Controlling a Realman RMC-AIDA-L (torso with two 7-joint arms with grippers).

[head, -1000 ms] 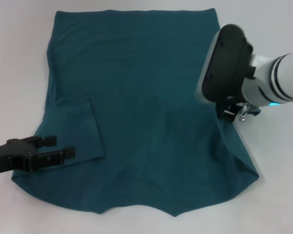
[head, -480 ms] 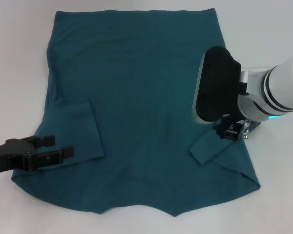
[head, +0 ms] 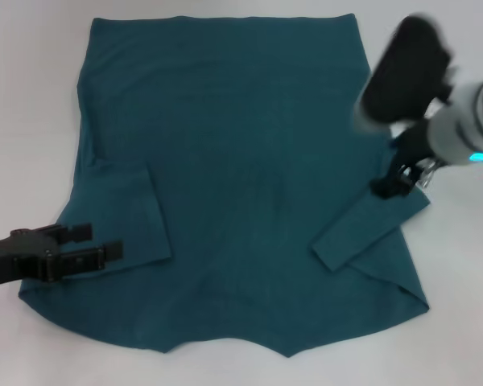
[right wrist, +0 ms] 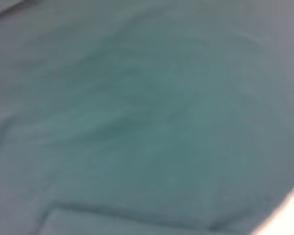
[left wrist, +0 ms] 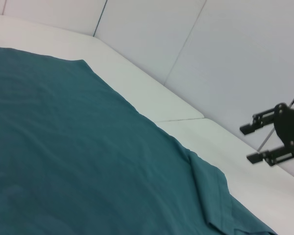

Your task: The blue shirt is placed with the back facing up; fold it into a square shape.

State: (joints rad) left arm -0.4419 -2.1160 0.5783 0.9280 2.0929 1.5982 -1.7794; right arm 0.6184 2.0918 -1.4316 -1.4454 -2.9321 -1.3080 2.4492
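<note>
On the white table (head: 32,121), seen from the head, the blue shirt (head: 241,161) lies spread flat, with both sleeves folded in onto the body: the left sleeve (head: 133,213) lies as a flap near the left edge, the right sleeve (head: 362,229) as a slanted strip near the right edge. The left gripper (head: 97,244) rests low at the shirt's left side, its two fingers parted with a gap between them, holding nothing. The right gripper (head: 398,178) hangs above the outer end of the right sleeve (whether its fingers are parted or closed I cannot tell from this angle).

From the left wrist, the shirt (left wrist: 78,161) fills the lower part, and the right gripper (left wrist: 269,139) shows far off with its fingers spread apart.

From the right wrist, only blurred teal fabric (right wrist: 137,112) is visible.
</note>
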